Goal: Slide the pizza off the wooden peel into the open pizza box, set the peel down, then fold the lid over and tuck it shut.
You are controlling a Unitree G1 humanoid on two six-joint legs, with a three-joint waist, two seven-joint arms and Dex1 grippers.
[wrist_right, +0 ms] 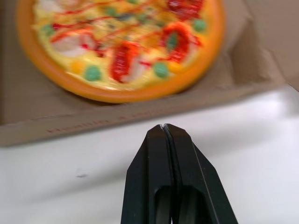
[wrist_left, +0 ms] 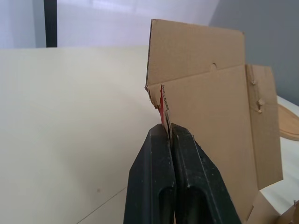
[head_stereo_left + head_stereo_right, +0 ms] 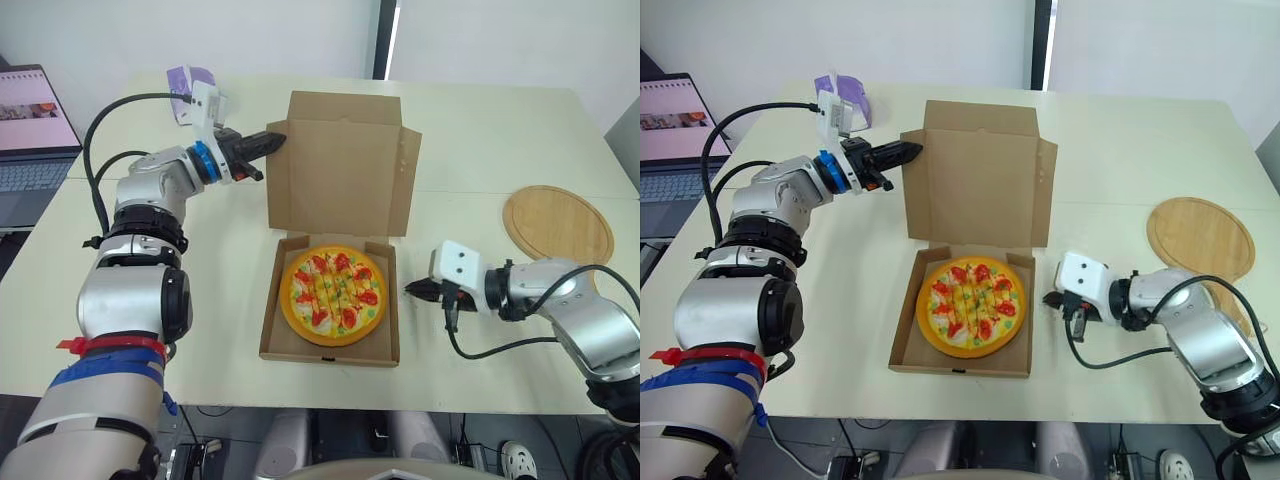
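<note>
Pizza point(image 3: 333, 294) sits in the pizza box point(image 3: 330, 352); wooden peel point(image 3: 558, 222) lies flat, beyond the right gripper point(image 3: 412, 289) and out to its right; so the fold is what's left, I'd say; left gripper point(image 3: 272, 140), fingers pressed together, has its tips at the upright lid point(image 3: 345, 165), top corner, panel stretching away ahead (whether a sliver of flap is nipped, can't tell); right gripper, also pressed together, sits low just beside the box, pizza straight ahead; left is nearer the lid, which must tip down toward the robot.
</note>
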